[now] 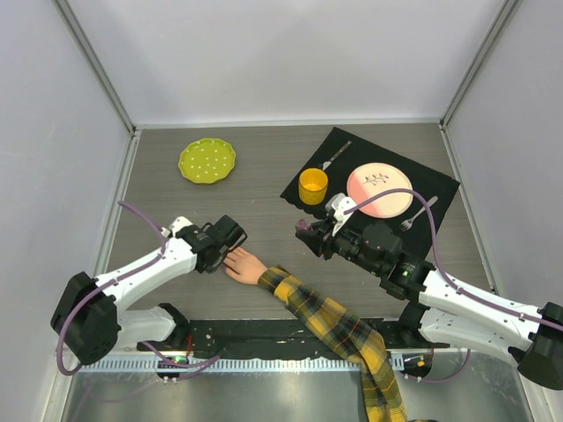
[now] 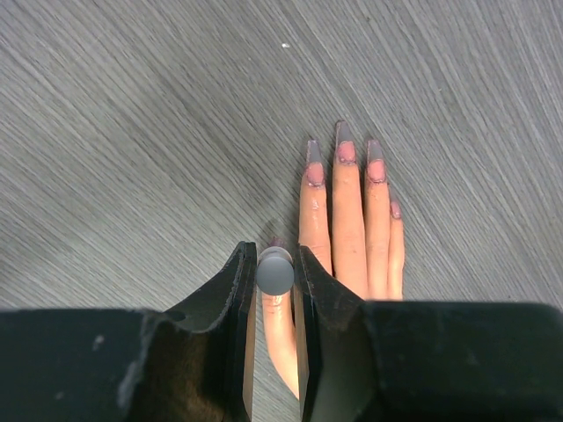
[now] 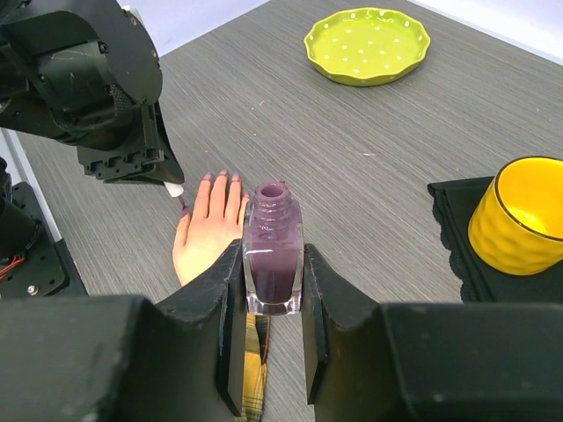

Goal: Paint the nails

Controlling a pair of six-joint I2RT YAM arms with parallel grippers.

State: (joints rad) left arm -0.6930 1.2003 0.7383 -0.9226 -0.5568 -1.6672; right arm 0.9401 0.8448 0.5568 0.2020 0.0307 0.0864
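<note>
Grey wood-grain tabletop (image 1: 255,189) between plain pale walls (image 1: 281,53), in soft, even light.

Plaid sleeve (image 1: 339,327), end beyond bottom edge

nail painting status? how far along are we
Not done yet: the four finger nails on the mannequin hand appear unpainted. In hand: the left gripper is shut on the brush cap right over the thumb, and the right gripper holds the open polish bottle. Left: the four finger nails, and the thumb nail, hidden here so its state is unknown, then recapping.
</note>
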